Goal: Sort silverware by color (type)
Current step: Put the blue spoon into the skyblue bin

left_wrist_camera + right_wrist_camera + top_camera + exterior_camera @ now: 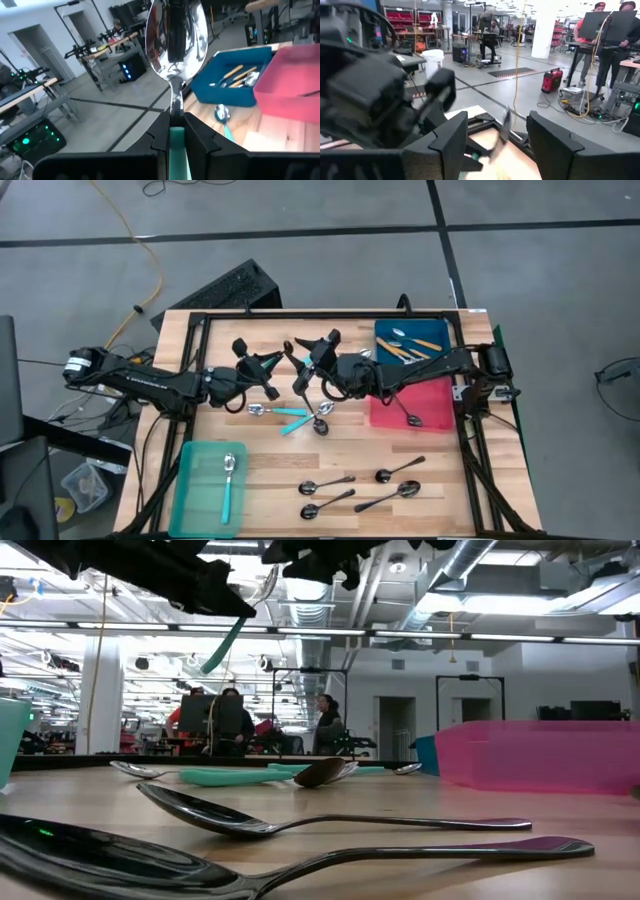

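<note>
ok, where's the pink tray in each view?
High view: pink tray at the table's right side, mid-depth.
Low view: far right.
Left wrist view: right edge.
Right wrist view: not in it.
Shared landmark: blue tray, right beside it.

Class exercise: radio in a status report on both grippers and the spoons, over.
Left gripper shut on teal-handled spoon, raised mid-table. Right gripper open, facing it close by. One teal spoon in teal tray, one dark spoon in pink tray; other dark spoons unsorted. Nothing blocking.
</note>
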You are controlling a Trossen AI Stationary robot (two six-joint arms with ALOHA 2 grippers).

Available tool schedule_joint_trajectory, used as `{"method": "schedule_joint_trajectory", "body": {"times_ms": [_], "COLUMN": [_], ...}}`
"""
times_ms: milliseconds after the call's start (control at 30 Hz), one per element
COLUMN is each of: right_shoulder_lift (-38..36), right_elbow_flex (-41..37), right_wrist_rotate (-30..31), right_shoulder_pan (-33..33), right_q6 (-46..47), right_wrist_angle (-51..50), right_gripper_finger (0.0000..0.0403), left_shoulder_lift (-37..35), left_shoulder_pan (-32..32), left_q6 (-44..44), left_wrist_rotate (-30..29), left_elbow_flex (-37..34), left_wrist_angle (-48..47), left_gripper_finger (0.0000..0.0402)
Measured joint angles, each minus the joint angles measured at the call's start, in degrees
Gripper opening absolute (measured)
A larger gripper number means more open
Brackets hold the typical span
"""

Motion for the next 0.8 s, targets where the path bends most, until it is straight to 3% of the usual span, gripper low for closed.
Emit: {"method": "schedule_joint_trajectory", "body": {"times_ms": [133,267,633,800], "right_shoulder_lift": [0.0,0.0,-0.07,-0.09], "right_elbow_flex": [0.0,-0.02,0.0,0.0], "right_wrist_rotate": [-0.09,-0.44,-2.77,-2.79], "right_shoulder_pan": [-0.43,-0.51,-0.71,-0.67], "right_q6": [0.95,1.05,0.9,1.62], "right_wrist_angle": [-0.46,-1.25,-2.76,-3.1], "right_gripper_finger": [0.0216,0.0181,0.0025,0.0025], "left_shoulder_lift": [-0.05,-0.05,-0.05,-0.05], "left_shoulder_pan": [-0.99,-1.49,-1.53,-1.53], "left_q6": [2.05,2.14,1.62,1.48], "left_wrist_rotate": [0.02,0.91,2.86,3.21], "left_elbow_flex": [0.0,0.0,0.0,-0.04], "left_wrist_angle": [2.05,2.74,2.49,2.47], "left_gripper_finger": [0.0015,0.0015,0.0015,0.0015]}}
